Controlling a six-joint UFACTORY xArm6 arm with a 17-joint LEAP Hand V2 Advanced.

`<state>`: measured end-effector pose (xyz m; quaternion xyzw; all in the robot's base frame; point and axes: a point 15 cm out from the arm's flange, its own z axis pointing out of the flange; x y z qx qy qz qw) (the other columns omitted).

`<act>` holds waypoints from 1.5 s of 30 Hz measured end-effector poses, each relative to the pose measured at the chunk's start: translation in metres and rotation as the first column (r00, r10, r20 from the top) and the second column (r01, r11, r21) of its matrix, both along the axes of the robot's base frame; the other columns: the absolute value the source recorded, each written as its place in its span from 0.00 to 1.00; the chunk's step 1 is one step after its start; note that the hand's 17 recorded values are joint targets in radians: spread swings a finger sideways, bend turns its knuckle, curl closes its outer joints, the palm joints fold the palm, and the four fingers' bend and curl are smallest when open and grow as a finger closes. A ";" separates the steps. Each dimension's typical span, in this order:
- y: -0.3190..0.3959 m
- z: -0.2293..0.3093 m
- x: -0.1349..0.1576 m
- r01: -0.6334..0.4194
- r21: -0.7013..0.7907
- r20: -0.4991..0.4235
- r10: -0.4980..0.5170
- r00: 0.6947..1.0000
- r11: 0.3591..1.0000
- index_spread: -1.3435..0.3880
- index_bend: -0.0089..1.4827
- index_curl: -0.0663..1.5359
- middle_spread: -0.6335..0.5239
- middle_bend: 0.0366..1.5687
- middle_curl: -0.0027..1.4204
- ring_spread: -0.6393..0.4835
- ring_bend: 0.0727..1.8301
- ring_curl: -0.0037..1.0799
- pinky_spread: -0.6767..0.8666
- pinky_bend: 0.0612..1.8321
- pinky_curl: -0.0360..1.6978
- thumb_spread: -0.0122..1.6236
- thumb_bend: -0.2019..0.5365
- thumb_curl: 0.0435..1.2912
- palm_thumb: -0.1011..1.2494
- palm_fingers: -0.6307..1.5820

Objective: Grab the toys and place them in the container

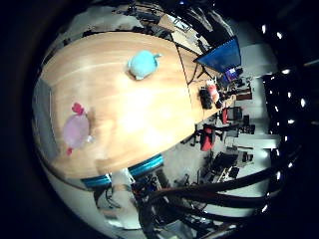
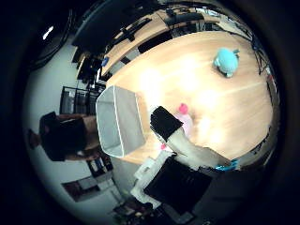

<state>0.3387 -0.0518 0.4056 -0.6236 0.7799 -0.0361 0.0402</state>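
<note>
A soft, round pink toy (image 1: 76,128) lay on the smooth wooden surface (image 1: 134,114) near a grey box-shaped container (image 2: 119,121), a plump teal toy (image 1: 142,64) well apart. The hand (image 2: 174,136) hung above, holding nothing, one dark-tipped finger (image 2: 165,122) extended across the pink toy.

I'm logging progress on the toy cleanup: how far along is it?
Nothing looks done yet. The grey container at the table's edge shows no toys inside. The pink toy and the blue toy both lie on the wooden table, apart from each other. The robot hand holds nothing; one finger reaches out near the pink toy. Both toys are left to move.
</note>
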 end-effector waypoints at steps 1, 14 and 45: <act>0.000 -0.003 0.000 0.000 0.001 -0.007 0.000 1.000 1.000 0.50 0.13 0.26 0.46 0.16 0.27 0.52 0.29 0.16 0.74 0.40 0.02 0.65 0.24 0.18 0.31 0.49; -0.027 -0.018 0.022 0.035 -0.009 -0.006 -0.035 0.999 0.999 0.51 0.13 0.26 0.47 0.15 0.27 0.54 0.28 0.16 0.74 0.41 0.02 0.65 0.24 0.18 0.30 0.48; -0.221 -0.124 0.169 0.211 -0.040 0.061 -0.208 0.976 0.977 0.52 0.12 0.23 0.49 0.14 0.26 0.59 0.28 0.18 0.70 0.44 0.05 0.63 0.24 0.18 0.28 0.38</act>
